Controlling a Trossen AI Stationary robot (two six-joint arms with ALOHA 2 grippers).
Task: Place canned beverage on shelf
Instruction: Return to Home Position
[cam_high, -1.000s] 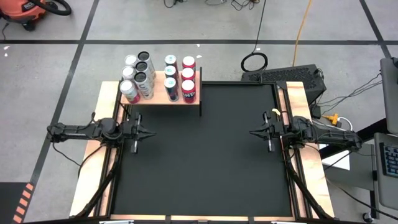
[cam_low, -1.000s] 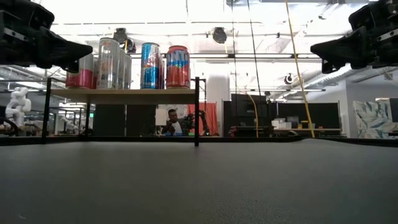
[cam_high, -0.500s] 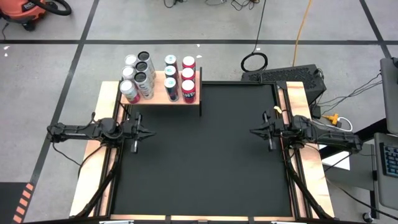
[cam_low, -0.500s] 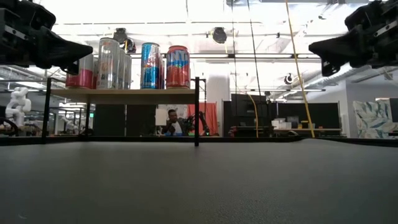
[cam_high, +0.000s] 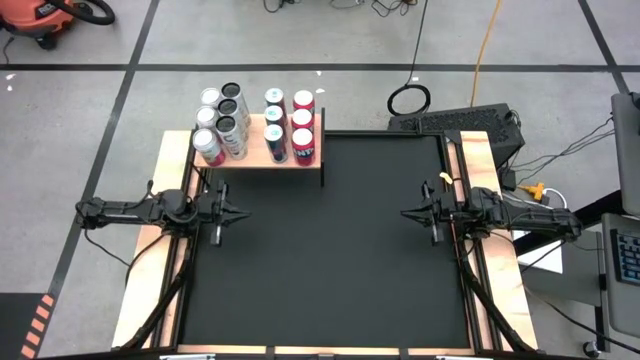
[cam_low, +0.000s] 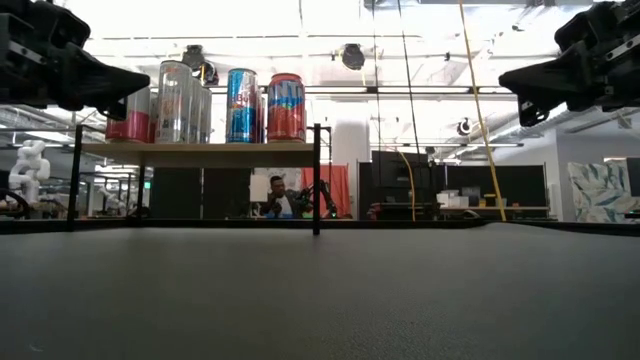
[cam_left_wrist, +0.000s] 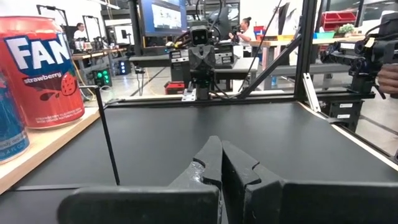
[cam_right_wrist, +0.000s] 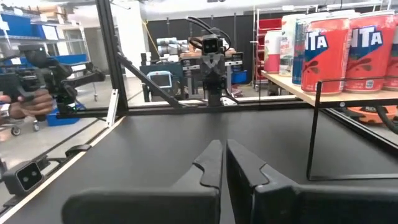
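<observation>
All the cans (cam_high: 274, 115) stand on the far shelf (cam_high: 255, 137). The left gripper (cam_high: 243, 212) and right gripper (cam_high: 406, 213) have fingers pressed together, holding nothing. The job looks done.

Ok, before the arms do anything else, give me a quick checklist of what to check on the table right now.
1. Left tool shut, holding nothing: ok.
2. Right tool shut, holding nothing: ok.
3. Cans standing upright on the shelf: ok.
4. No can lying on the black mat: ok.
5. Both arms at the table's sides, apart from the shelf: ok.
6. Back-row cans fully on the shelf: cannot tell.
</observation>
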